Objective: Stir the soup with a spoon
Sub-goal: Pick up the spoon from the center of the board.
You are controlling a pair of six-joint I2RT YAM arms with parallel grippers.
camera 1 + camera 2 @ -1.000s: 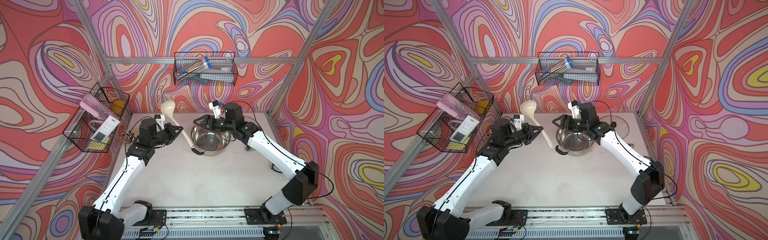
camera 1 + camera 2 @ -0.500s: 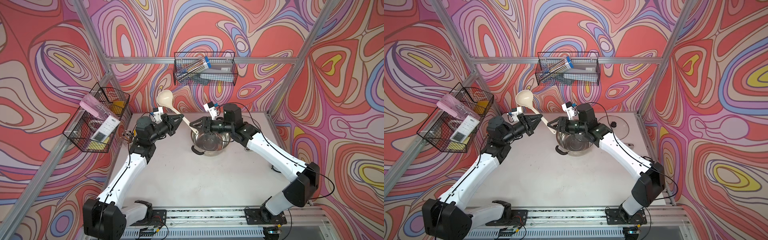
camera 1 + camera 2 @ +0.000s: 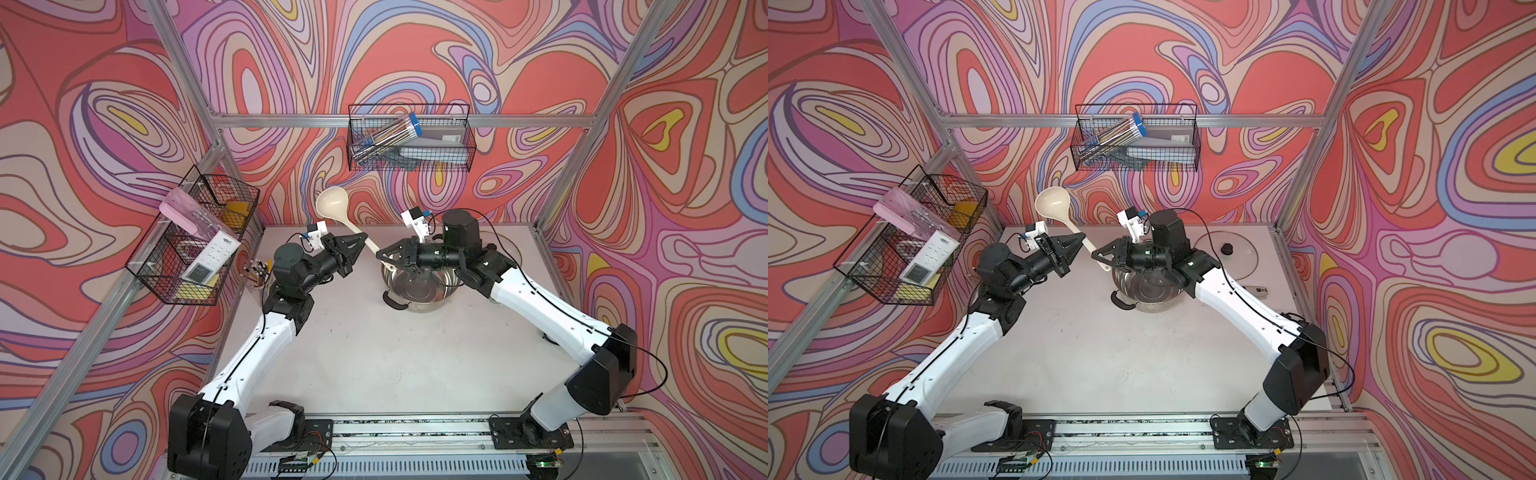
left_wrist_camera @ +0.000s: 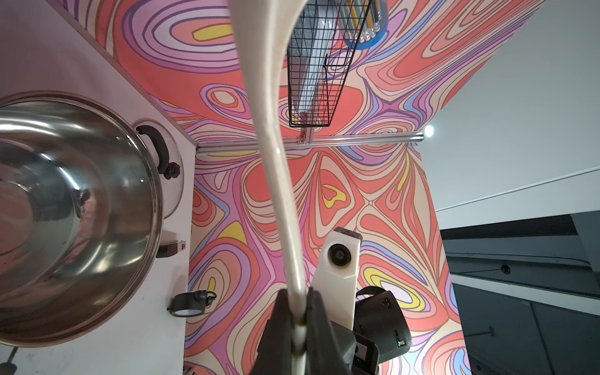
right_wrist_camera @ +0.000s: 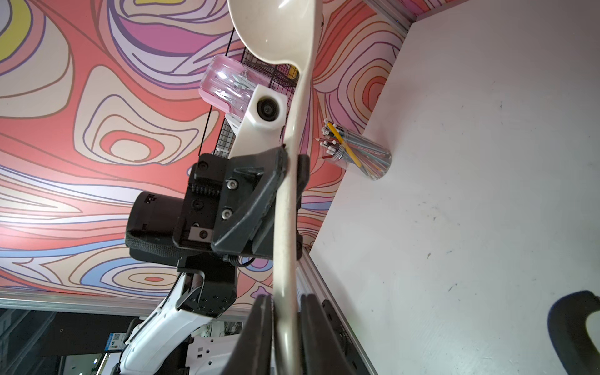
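The spoon (image 3: 331, 203), a cream ladle, hangs in the air above the table's back, bowl up towards the wall and handle slanting down to the steel pot (image 3: 419, 286). My left gripper (image 3: 363, 237) is shut on the middle of the handle (image 4: 276, 162). My right gripper (image 3: 380, 255) faces it over the pot's rim, its jaws closed round the handle's lower end (image 5: 285, 259). In the right wrist view the handle runs between my right fingers (image 5: 259, 324) up through the left gripper (image 5: 290, 159). The pot (image 4: 65, 211) looks empty and shiny inside.
A clear cup of pencils (image 3: 257, 270) stands by the left wall behind my left arm. Wire baskets hang on the back wall (image 3: 409, 139) and the left wall (image 3: 191, 237). A glass lid (image 3: 1225, 249) and a small flat device (image 3: 1258, 289) lie right of the pot.
My left arm lifted the spoon and swung its handle end towards the pot. My right gripper moved to that end and closed on it.
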